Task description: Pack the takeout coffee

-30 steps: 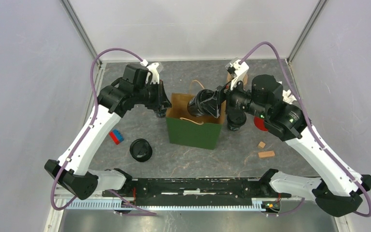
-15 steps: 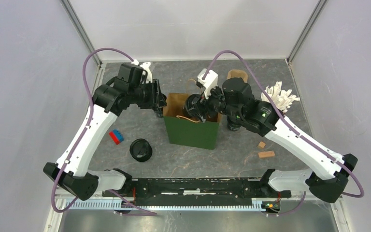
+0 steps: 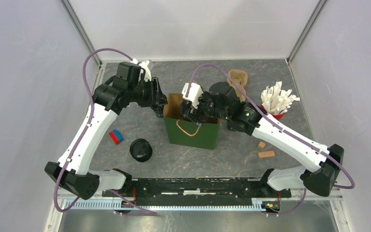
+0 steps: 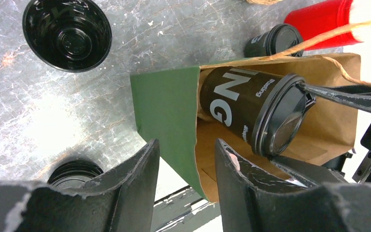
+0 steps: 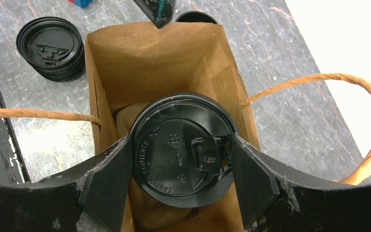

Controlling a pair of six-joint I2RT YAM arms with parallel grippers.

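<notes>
A black lidded takeout coffee cup hangs tilted in the mouth of the green paper bag, with my right gripper shut on its lid. In the left wrist view the same cup lies slanted inside the brown interior. My left gripper stands open at the bag's left rim, one finger on each side of the green wall, with gaps on both sides. A second lidded cup stands right of the bag. An open black cup with no lid stands left of the bag.
A stack of black lids lies left of the bag's front. A red cup of white packets and a tan pulp carrier stand at the back right. A blue and red brick and two wooden blocks lie on the table.
My right arm has swung left and brought the cup over and down into the bag's mouth. The left gripper has opened off the bag's rim.
</notes>
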